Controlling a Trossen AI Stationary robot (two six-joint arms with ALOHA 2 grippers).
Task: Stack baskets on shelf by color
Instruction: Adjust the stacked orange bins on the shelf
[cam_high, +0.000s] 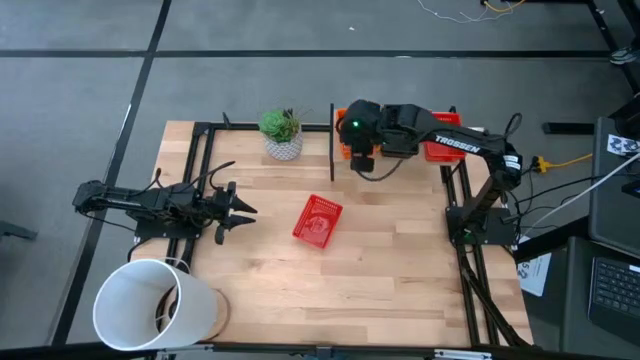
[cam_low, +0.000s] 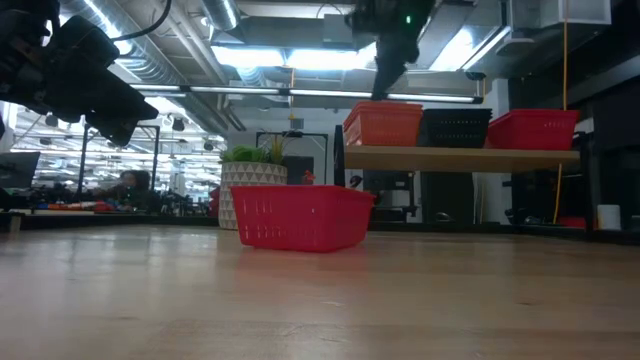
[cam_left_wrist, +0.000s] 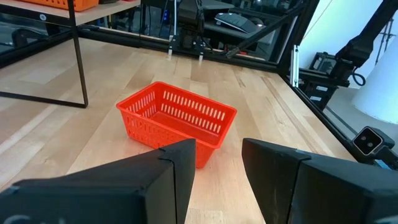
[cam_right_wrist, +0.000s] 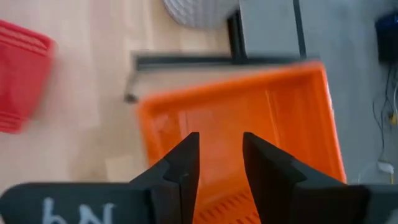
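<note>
Wooden boards make up the tabletop (cam_high: 400, 260), and a big white bucket (cam_high: 150, 305) stands upright at the near corner. Farther in, the left claw (cam_high: 232, 208) hangs well above the wood with its fingers spread a little and nothing in them. It points at a red basket (cam_high: 318, 220) sitting alone in the middle. At the far edge, a plant pot (cam_high: 283, 145) stands beside the shelf (cam_low: 460, 156). On the shelf sit orange (cam_low: 383, 124), black (cam_low: 456, 127) and red (cam_low: 532, 128) baskets. The right claw (cam_right_wrist: 219, 162) hovers over the orange basket, fingers a little apart, holding nothing.
</note>
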